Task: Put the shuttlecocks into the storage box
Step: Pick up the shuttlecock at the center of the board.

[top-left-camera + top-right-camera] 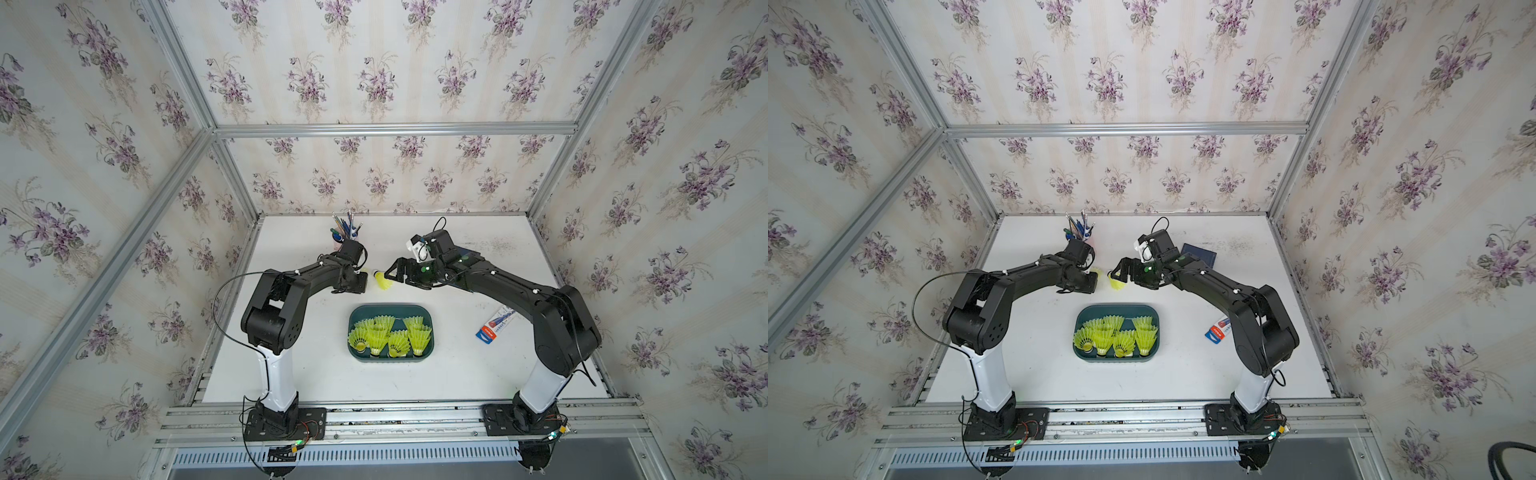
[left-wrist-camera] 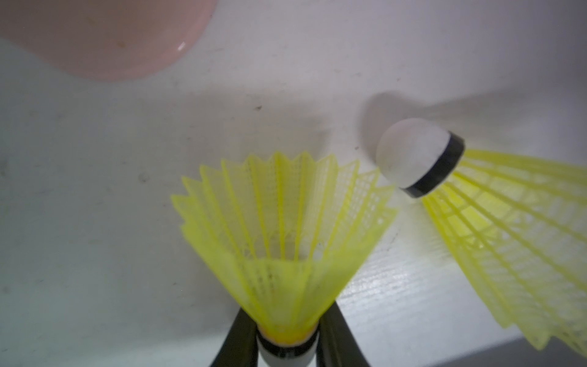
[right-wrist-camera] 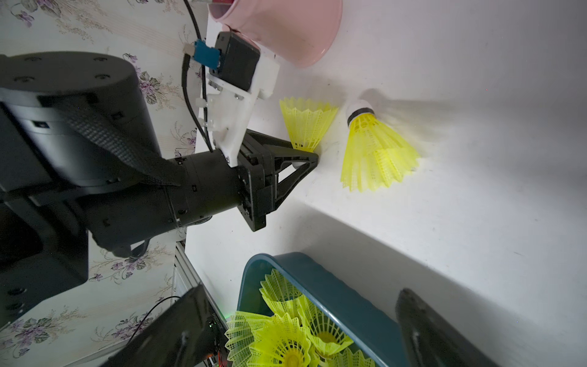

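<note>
We note a white tabletop with the left arm and right arm both reaching toward 12 o'clock. The teal storage box sits at centre, a little toward 6 o'clock, with a cluster of shuttlecocks packed inside. A pink pen cup stands at 11 o'clock. The left jaws are narrow, pinched on the white tip of the gripped shuttlecock. The right jaws stand wide, holding nothing. Between them, at the box's 12 o'clock, we see a loose shuttlecock on its side.
</note>
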{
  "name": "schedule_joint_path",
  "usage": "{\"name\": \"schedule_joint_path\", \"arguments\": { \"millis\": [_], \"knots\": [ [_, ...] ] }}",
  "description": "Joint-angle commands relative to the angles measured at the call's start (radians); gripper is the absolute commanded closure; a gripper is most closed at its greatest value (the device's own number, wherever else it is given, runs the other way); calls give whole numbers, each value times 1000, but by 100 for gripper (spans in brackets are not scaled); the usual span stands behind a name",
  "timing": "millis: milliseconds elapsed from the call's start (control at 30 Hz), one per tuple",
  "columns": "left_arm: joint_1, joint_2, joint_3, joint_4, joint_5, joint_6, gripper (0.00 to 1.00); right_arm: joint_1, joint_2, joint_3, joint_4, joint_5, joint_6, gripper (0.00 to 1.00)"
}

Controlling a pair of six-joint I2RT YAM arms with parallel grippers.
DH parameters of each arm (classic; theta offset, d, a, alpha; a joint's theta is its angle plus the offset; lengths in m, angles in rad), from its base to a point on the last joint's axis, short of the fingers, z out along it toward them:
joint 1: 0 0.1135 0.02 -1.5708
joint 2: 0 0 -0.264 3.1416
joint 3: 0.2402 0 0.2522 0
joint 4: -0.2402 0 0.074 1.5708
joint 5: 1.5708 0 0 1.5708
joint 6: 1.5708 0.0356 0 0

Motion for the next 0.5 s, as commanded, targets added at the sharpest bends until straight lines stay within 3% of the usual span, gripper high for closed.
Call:
{"name": "schedule_joint_path", "arguments": {
  "millis": [0,467],
  "knots": [
    [-10,-34,-21,-10,-22,-9,77,-2,-8,0,10,-6,5,4],
    [-51,-341,-171,-125,-29,-136,78,-1,-64,-3,-39,2,-36,5]
  ]
}}
